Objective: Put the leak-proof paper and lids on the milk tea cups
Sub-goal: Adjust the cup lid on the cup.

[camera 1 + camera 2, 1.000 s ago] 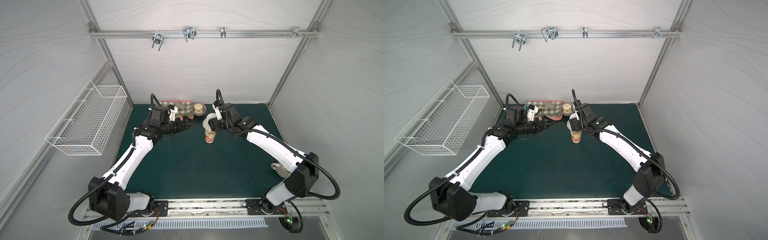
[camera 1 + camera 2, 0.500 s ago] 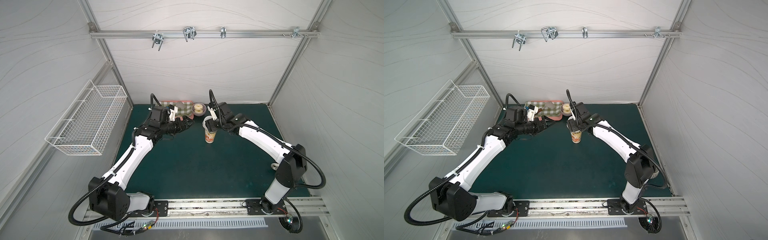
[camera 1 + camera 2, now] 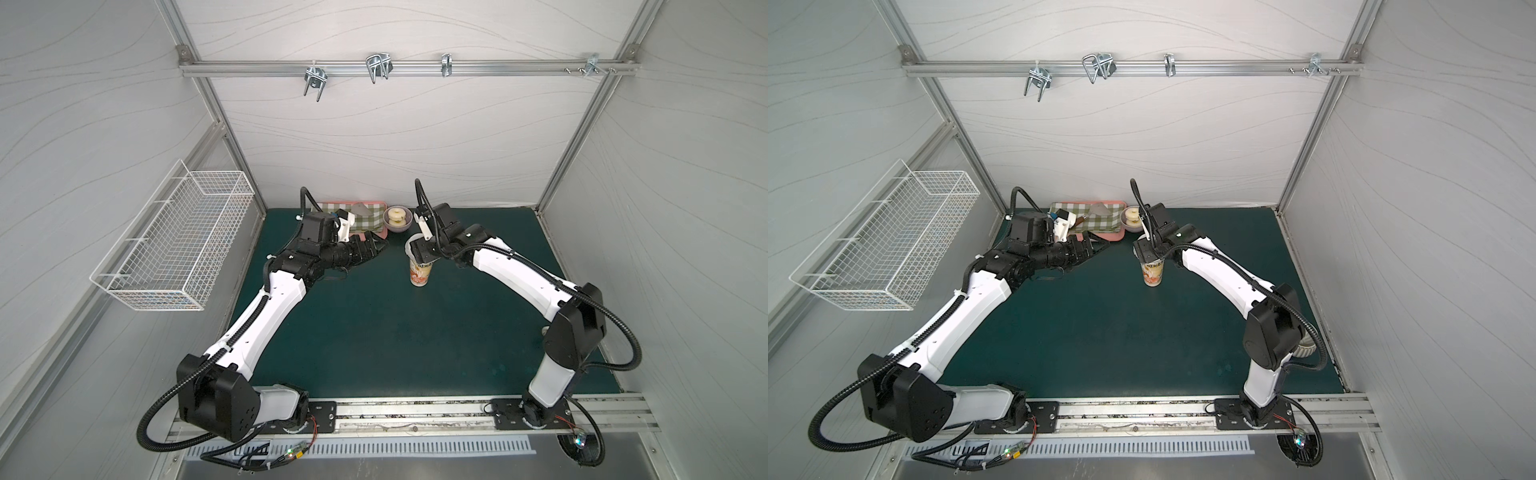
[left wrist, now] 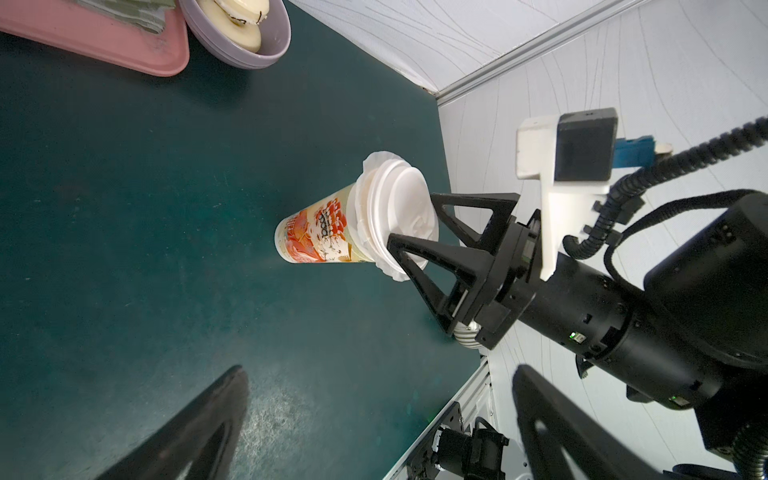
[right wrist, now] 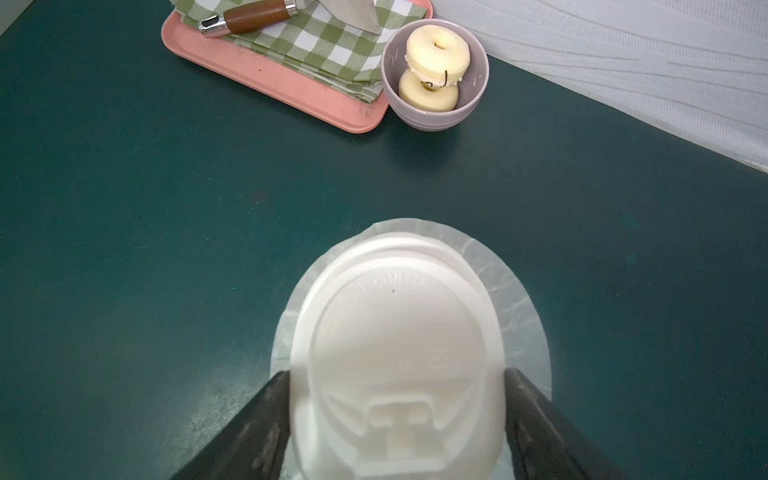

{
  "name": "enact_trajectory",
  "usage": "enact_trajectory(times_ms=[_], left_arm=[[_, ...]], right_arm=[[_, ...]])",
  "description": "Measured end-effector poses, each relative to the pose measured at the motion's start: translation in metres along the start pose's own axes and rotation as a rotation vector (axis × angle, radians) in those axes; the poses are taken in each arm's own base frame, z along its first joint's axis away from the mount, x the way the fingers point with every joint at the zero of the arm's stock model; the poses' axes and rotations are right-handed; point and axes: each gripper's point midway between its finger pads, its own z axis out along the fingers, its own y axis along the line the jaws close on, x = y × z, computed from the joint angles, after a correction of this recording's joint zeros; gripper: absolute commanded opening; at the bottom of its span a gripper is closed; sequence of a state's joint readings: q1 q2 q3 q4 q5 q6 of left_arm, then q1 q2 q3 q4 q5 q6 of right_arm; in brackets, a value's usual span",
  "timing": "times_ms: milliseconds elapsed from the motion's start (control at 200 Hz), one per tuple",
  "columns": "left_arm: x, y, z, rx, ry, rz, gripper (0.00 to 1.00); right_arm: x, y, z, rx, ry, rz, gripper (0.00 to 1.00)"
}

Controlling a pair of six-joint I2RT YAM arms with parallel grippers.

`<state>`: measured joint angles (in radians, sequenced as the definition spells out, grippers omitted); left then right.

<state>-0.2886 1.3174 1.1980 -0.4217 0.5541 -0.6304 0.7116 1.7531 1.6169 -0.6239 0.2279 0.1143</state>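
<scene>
White panel walls [image 3: 374,137] with faint wavy lines close me in on three sides, joined by aluminium posts [image 3: 223,137]. A metal rail [image 3: 498,67] with hooks [image 3: 377,66] runs across the far wall. A white wire basket [image 3: 166,249] hangs on the left wall. My desk [image 3: 395,340] is dark green, evenly lit.

Both top views, centre of frame: the right gripper [image 3: 420,254] hides the mouth of the milk tea cup [image 3: 419,274] from me. Right wrist view: the lid [image 5: 395,365], blurred near the lens, covers the cup; I see the fingers [image 5: 257,432] and the pink tray [image 5: 291,89] cut by the frame edge
</scene>
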Motion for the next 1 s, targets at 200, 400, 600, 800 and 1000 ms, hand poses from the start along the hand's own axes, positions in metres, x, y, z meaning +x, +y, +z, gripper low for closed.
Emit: enact_trajectory(times_ms=[200, 400, 600, 800, 1000], left_arm=[[0.000, 0.000, 0.000, 0.000, 0.000, 0.000, 1.00], [0.000, 0.000, 0.000, 0.001, 0.000, 0.000, 1.00], [0.000, 0.000, 0.000, 0.001, 0.000, 0.000, 1.00], [0.000, 0.000, 0.000, 0.001, 0.000, -0.001, 1.00], [-0.001, 0.001, -0.001, 0.001, -0.002, -0.002, 1.00]], right_arm=[[0.000, -0.002, 0.000, 0.003, 0.004, 0.000, 0.79], [-0.005, -0.003, -0.004, 0.004, -0.007, 0.001, 0.79], [-0.012, -0.004, -0.008, 0.003, -0.022, 0.001, 0.79], [-0.009, -0.006, -0.002, 0.007, -0.008, 0.002, 0.79], [-0.006, -0.005, 0.002, 0.005, 0.004, 0.002, 0.79]])
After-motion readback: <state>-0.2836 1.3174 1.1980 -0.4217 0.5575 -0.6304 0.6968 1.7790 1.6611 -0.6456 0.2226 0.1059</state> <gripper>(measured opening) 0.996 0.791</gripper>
